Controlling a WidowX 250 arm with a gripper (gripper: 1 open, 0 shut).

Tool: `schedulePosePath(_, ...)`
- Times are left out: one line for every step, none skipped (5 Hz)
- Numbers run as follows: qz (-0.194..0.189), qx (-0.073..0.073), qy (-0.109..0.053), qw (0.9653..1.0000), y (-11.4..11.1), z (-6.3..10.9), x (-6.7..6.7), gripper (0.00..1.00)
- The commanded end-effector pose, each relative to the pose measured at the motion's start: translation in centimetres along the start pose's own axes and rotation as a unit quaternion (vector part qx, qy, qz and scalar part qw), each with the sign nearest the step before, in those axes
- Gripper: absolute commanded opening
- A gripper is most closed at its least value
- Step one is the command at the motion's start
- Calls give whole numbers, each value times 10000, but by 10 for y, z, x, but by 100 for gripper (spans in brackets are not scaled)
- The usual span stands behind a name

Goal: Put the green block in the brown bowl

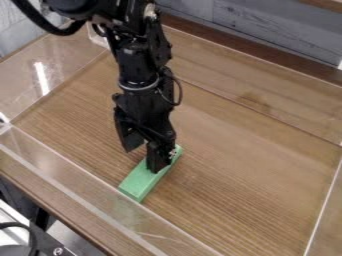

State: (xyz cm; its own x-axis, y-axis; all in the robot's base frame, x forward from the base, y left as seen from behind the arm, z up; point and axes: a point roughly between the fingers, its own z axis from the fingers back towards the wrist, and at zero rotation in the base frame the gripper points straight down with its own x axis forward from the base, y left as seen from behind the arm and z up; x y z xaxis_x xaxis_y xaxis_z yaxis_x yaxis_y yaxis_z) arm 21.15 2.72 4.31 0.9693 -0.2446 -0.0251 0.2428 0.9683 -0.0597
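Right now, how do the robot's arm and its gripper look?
The arm is all black and built of chunky, rounded segments, with thin black cables looping beside it. The gripper is black too, with two flat, straight fingers. No markings can be made out.

Black gripper [146,154] pointing straight down over the far end of the green block [147,176], jaws spread apart, one finger [158,157] overlapping the block's top end. Block lying flat and diagonal on the wooden table [254,170]. Clear plastic wall [54,185] around the edges, no bowl visible anywhere.
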Motion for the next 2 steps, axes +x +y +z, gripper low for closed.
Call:
schedulePosePath(13, 48, -173, 9998, 4, -1, 5, 100)
schedulePosePath(30, 39, -187, 9998, 4, -8, 5, 100)
